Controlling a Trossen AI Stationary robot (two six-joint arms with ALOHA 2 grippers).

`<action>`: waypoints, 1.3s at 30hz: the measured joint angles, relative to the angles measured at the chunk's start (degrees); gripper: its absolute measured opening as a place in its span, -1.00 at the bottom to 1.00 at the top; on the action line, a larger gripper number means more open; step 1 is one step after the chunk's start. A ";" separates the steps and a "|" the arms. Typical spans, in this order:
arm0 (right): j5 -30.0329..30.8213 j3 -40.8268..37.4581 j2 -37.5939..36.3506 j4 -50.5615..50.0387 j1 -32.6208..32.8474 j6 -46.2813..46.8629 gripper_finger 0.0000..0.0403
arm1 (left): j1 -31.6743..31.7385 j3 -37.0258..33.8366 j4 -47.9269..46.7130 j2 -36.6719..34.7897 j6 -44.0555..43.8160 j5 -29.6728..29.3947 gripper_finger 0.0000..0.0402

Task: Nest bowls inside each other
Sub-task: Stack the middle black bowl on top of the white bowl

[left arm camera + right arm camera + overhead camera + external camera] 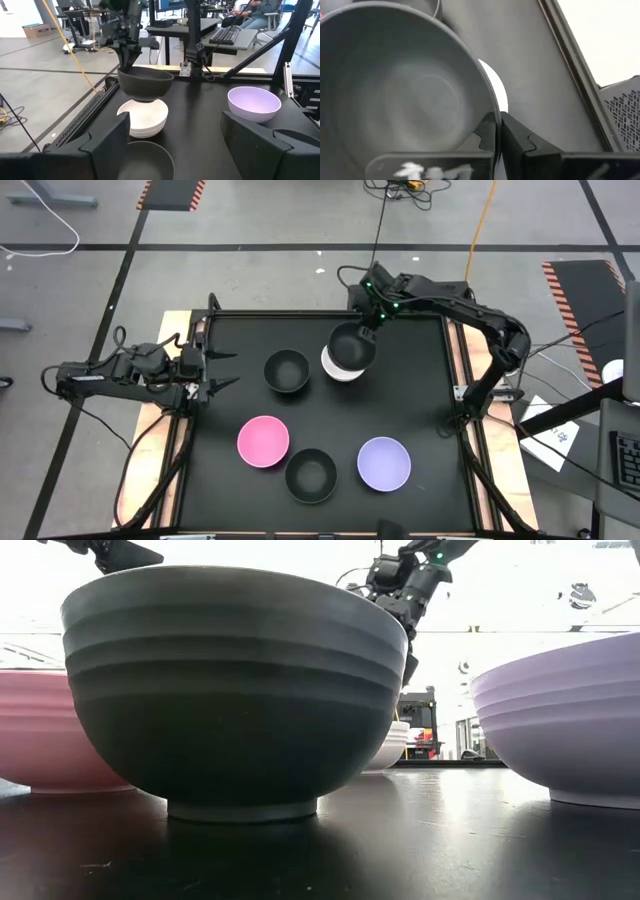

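My right gripper (367, 330) is shut on a black bowl (350, 346) and holds it just above the white bowl (340, 368) at the far middle of the table. The white bowl stands on its base (144, 131). A second black bowl (287, 371), the pink bowl (264, 441), a third black bowl (311, 475) and the lavender bowl (385, 463) stand upright on the mat. My left gripper (232, 369) is open and empty at the table's left side, pointing toward the second black bowl. My right gripper pinches the black bowl's rim (489, 116) on its far side, one finger inside the bowl and one outside. The fingers (127, 60) come from above, pointing down. The bowl hangs upright, lifted clear, right over the white bowl (145, 117).
The black mat (420, 400) sits in a wooden frame with raised rails at the left and right edges. Bare mat lies between the bowls and at the right side. A person sits at a desk in the room beyond the table (250, 12).
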 joint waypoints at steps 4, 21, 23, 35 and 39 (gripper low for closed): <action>-0.04 2.28 2.65 -1.58 0.25 -1.21 -1.00 | -0.01 0.00 0.00 0.01 0.76 -0.02 0.56; 0.20 6.55 6.65 -5.92 0.25 -2.91 -1.00 | -0.01 0.00 -0.05 0.00 1.02 -0.05 0.56; -0.08 6.55 6.89 -5.37 0.33 -3.79 -1.00 | 0.02 0.00 -0.05 0.00 1.02 -0.04 0.56; 1.29 6.57 12.05 -3.83 1.51 -2.07 -1.00 | -0.01 0.00 -0.09 0.02 0.89 0.60 0.56; 1.30 6.53 12.71 -4.18 1.73 -1.59 -1.00 | -0.01 0.00 -0.11 0.02 0.91 1.45 0.56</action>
